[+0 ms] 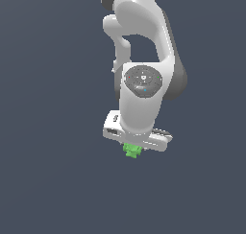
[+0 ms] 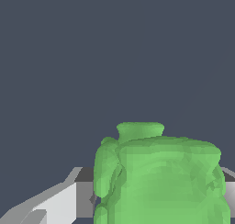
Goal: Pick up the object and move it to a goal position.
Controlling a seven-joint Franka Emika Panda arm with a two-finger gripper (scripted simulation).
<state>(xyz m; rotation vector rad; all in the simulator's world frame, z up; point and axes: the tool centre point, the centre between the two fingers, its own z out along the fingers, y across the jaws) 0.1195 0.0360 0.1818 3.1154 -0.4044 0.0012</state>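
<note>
One small bright green lumpy, blocky object [image 1: 130,150] is the only loose item in view; it sits directly under the white glossy robot gripper [image 1: 132,149], poking out below the hand body in the exterior view. No containers in either view. Background is a flat, uniform dark slate-blue with no visible texture or edge, so whether the object touches a worktop cannot be told.

Arm: smooth white plastic-looking shells with rounded joints, one grey circular cap with small coloured dots on the wrist link.

Wrist view: the object fills the lower part, faceted and bumpy, matte green, with a short flat-topped knob on one end and bulging ribbed sides. Grey-white fingers [image 2: 62,204] flank it closely on both sides, apparently clenched on the object, contact surfaces hidden by the green body.
</note>
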